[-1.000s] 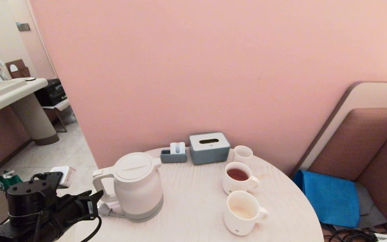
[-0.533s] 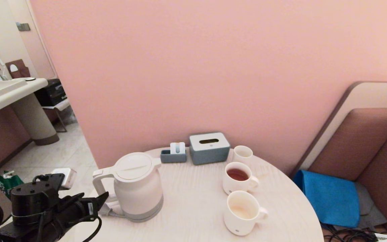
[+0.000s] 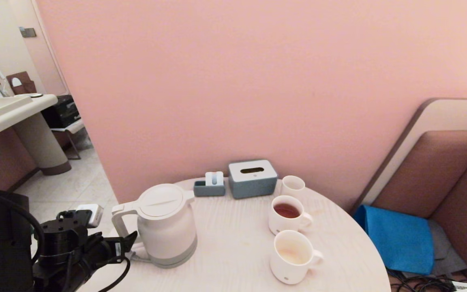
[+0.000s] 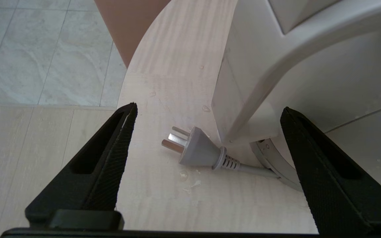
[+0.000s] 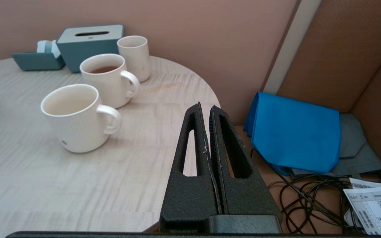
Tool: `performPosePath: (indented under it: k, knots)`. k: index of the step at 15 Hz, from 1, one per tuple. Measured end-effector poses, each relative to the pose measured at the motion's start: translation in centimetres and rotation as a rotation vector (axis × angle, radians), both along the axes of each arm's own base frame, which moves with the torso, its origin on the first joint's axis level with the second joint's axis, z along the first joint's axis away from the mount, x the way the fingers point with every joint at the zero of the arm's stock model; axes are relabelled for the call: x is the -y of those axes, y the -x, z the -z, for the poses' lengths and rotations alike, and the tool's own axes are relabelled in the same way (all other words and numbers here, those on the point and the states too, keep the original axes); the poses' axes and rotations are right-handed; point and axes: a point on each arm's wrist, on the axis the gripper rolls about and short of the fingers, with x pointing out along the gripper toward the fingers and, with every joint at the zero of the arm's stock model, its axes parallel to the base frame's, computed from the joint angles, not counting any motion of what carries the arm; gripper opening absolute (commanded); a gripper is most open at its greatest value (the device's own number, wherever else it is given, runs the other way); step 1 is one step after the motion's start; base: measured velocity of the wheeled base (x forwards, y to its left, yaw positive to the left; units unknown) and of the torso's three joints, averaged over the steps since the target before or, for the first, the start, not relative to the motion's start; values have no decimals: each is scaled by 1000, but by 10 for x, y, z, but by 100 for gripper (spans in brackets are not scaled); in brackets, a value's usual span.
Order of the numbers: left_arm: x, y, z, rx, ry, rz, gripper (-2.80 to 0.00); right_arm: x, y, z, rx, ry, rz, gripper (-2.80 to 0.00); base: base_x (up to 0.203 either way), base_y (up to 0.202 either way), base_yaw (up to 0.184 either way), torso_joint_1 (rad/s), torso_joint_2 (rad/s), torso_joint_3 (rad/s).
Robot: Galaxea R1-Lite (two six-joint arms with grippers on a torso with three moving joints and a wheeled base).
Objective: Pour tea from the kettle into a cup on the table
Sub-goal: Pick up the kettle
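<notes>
Lining up my left end effector (image 4: 207, 115) wide open at the kettle (image 3: 164, 225) handle (image 4: 276, 69), since that loop faces my side of the surface (image 3: 233, 243) and is the obvious grab point. The cup (image 3: 292, 256) sits well to the right, handle outward, leaving the pour path free. My right end effector (image 5: 208, 110) is pinched shut, parked off the edge. The grey plug (image 4: 198, 150) lies loose. No readable labels on the kettle or cup.

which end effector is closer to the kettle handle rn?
Left. The left end effector is open at the kettle handle. The right end effector is shut off the table's right edge.
</notes>
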Motion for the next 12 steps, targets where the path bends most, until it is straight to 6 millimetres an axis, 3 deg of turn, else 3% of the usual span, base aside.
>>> performPosePath:
  k: [12]
  knots:
    - [3, -28, -6, 96, 15, -3, 0, 0, 0, 0, 0, 0, 0, -280, 0, 0, 0, 0, 0, 0]
